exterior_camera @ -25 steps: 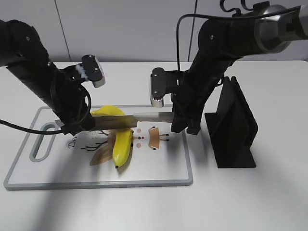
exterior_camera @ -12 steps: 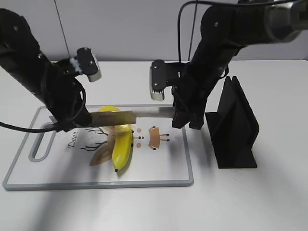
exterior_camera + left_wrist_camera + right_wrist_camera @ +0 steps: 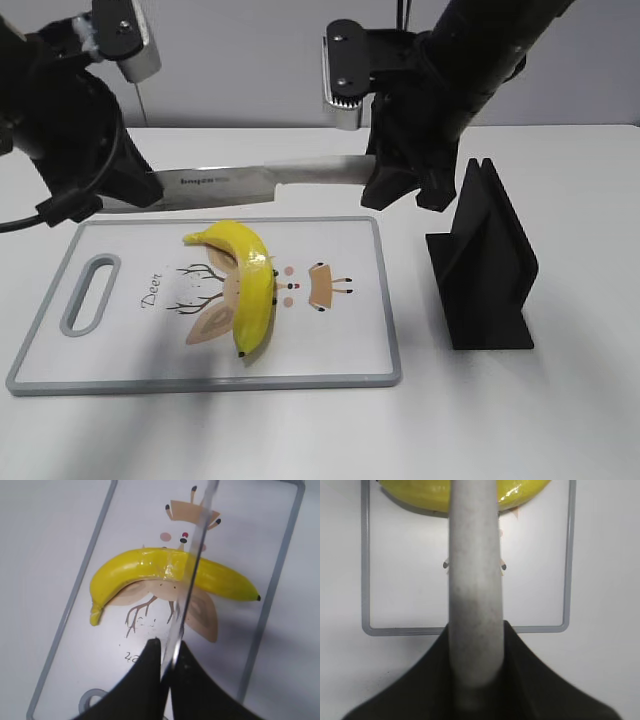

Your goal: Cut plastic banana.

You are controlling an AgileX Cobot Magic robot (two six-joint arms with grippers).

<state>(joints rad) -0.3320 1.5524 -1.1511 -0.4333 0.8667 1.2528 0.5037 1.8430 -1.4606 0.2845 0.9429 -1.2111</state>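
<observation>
The plastic banana [image 3: 248,283] lies whole on the white cutting board [image 3: 120,360], curved, with a seam at its middle; it shows in the left wrist view [image 3: 150,570] and partly in the right wrist view [image 3: 520,492]. A steel knife [image 3: 250,183] hangs level above the board's far edge, clear of the banana. My left gripper [image 3: 125,195] is shut on the blade's tip end [image 3: 172,645]. My right gripper [image 3: 390,185] is shut on the knife's grey handle [image 3: 475,590].
A black knife stand [image 3: 485,265] sits on the table right of the board. The board carries a printed deer drawing [image 3: 320,285] and has a handle slot [image 3: 90,293] at its left. White table surrounds the board.
Both arms have lifted the knife from the banana's middle up and back, away from the board. The banana stays in place in one piece.
</observation>
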